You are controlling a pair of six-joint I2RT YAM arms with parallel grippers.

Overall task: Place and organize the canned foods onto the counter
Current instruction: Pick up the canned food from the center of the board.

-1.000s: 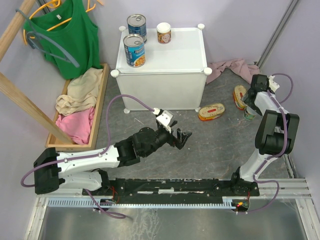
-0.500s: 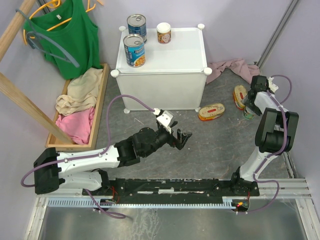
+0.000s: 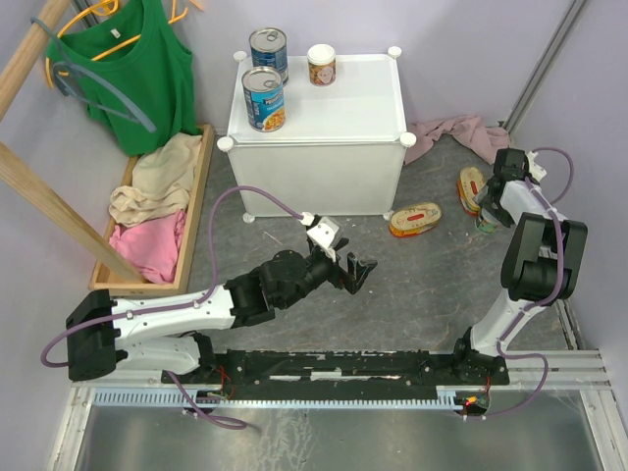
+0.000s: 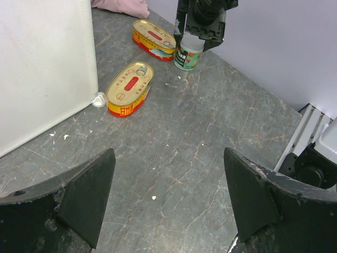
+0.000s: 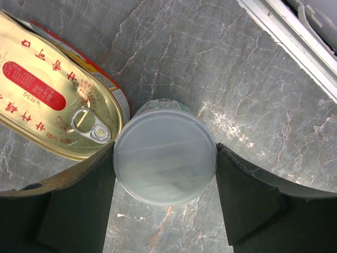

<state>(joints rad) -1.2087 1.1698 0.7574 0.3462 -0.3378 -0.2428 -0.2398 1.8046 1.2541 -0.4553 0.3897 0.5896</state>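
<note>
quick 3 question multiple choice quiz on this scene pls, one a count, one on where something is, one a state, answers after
1. Cans standing on the counter:
A) two
B) three
C) five

2. The small white-topped can on the floor stands:
A) against the counter's front
B) on top of an oval tin
C) between the right gripper jaws, beside an oval tin

3. The left gripper jaws are:
A) open, holding nothing
B) shut on an oval tin
C) shut tight, empty

Answers:
1 B: two tall blue cans and one small can stand on it.
2 C: the right wrist view shows the jaws on either side of it, with the tin alongside.
3 A: the left wrist view shows only bare floor between the wide-apart jaws.
</note>
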